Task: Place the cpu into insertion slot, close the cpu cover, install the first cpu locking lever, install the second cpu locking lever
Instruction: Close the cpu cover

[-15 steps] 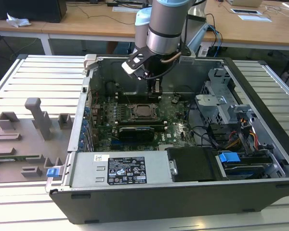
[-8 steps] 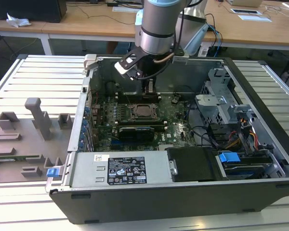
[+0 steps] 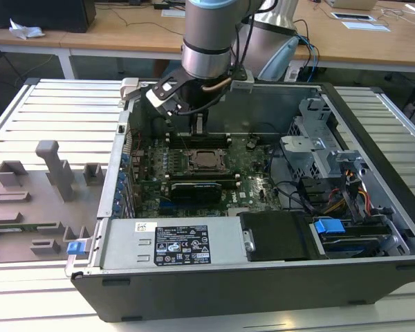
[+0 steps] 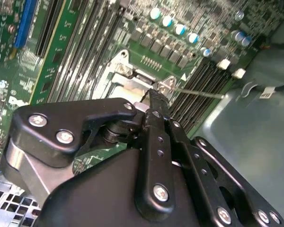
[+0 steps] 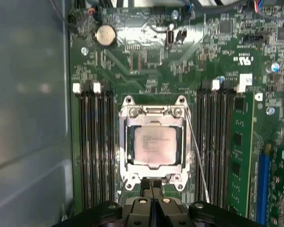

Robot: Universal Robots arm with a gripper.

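Cpu [image 5: 155,145] lies seated in the insertion slot [image 5: 180,182] near the middle of the green board [image 5: 146,71], with the cpu cover [image 5: 124,142] shut over its edges. From the exterior view's left come a grey parts fixture [image 3: 28,207] beside the open case, then the socket, then the drive cage [image 3: 318,149] and loose cables [image 3: 349,197]. The gripper [image 5: 151,183], fingers pressed together with nothing seen between them, hovers at the socket's rim. One thin locking lever [image 5: 197,158] looks unlatched, angled across neighbouring memory slots [image 5: 213,151]. The likely hazard is the tip slipping off that springy wire and striking the cover or the slot latches crowding both sides.
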